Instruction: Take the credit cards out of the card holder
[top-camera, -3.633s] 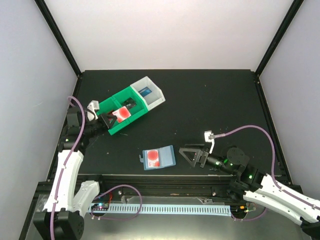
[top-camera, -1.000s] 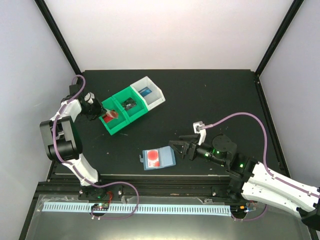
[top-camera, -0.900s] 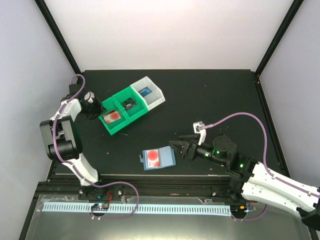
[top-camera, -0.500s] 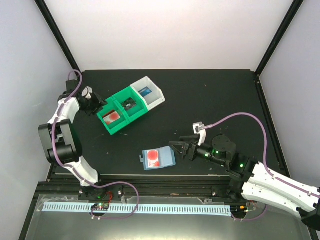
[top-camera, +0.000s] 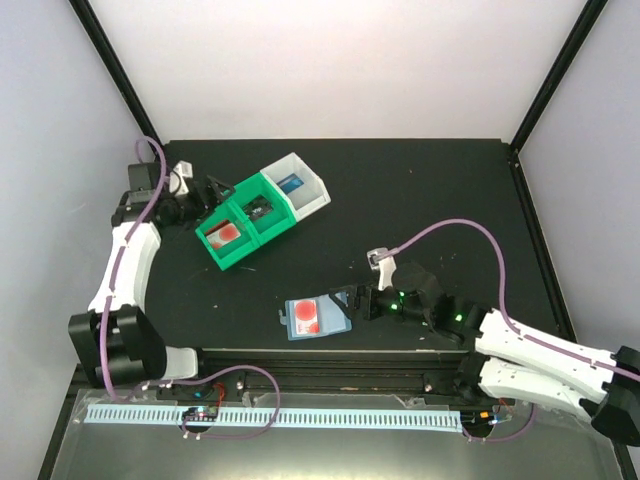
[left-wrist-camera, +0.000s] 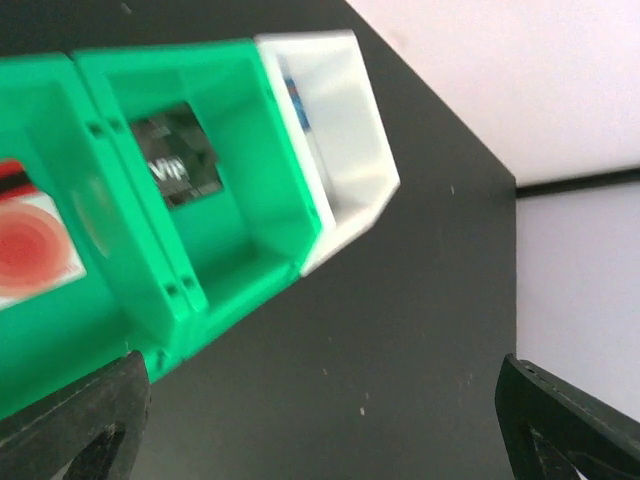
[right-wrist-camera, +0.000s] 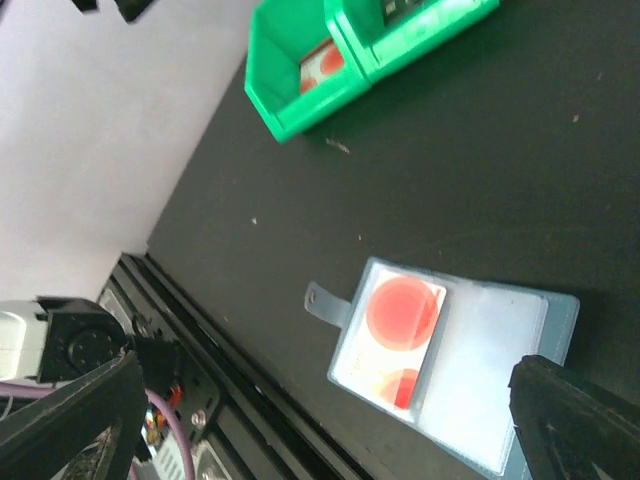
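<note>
Lying open, card holder (top-camera: 336, 313) sits beside right tool (top-camera: 351, 305) (jaws wide).

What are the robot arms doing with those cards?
They are emptying a pale blue see-through plastic card holder. A red card, a black card and a blue card lie in the green plastic bins and the white bin. The left gripper hangs open beside the green bins, holding nothing. The right gripper, also open, sits at the holder's edge; one red card with round marks is still inside.

Bright, even light; soft shadows; left wrist view slightly blurred.
</note>
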